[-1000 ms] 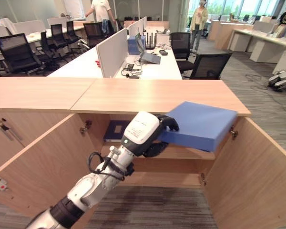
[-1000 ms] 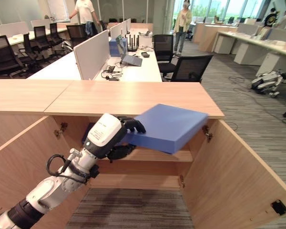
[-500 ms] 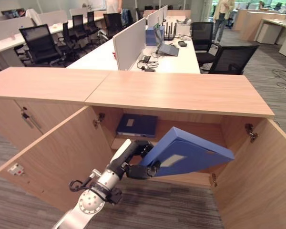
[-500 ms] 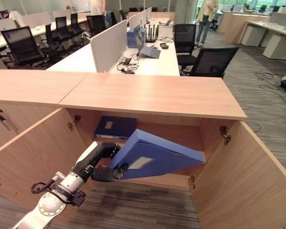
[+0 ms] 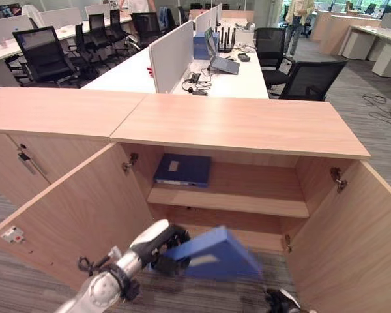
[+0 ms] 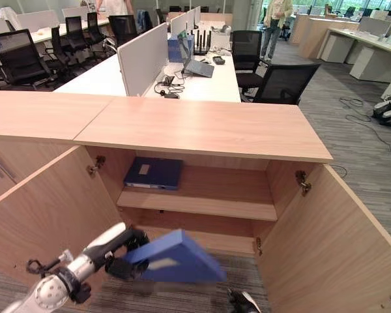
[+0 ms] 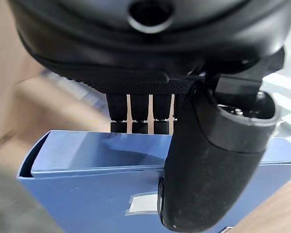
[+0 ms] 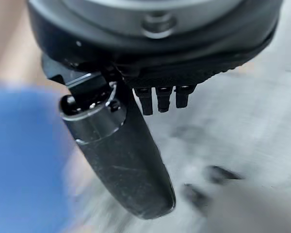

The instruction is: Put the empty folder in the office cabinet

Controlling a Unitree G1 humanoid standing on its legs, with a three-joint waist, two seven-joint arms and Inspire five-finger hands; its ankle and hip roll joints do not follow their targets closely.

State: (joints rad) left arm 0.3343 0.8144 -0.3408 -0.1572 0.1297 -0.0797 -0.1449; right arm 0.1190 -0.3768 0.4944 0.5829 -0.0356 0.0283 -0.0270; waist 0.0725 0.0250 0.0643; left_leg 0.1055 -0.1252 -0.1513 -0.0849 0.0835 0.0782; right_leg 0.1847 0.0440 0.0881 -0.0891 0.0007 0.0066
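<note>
- Folder (image 5: 215,255) sits low in front of the open cabinet (image 5: 241,127), level with the bottom compartment, one end pinched in my left hand (image 5: 166,251).
- My left wrist view shows the grip plainly: thumb over one face of the folder, fingers (image 7: 140,114) behind the other, clamped near a corner. I hold it by that end so my right hand can take the free end.
- It hangs tilted, the far end pointing toward the cabinet's right side. My guess is the tilt comes from swinging it down toward my right hand.
- Both doors are swung wide; the left door (image 5: 78,208) stands just beside my forearm, so I have little room on that side.
- Another blue folder (image 5: 182,171) lies flat on the shelf at its left end. The rest of that shelf is bare, and so is the compartment below, which looks like the nearer target.
- My right hand (image 8: 136,155) shows in its own wrist view, fingers straight and loose, holding nothing, over the carpet (image 6: 247,274) with the folder blurred at the edge. It looks on its way to take the folder's free end.
- Task is in its handover stage, I judge: the folder is not yet inside.
- Risk: a corner-end pinch lets the folder swing, and it could catch the shelf edge or the right door (image 5: 352,241).
</note>
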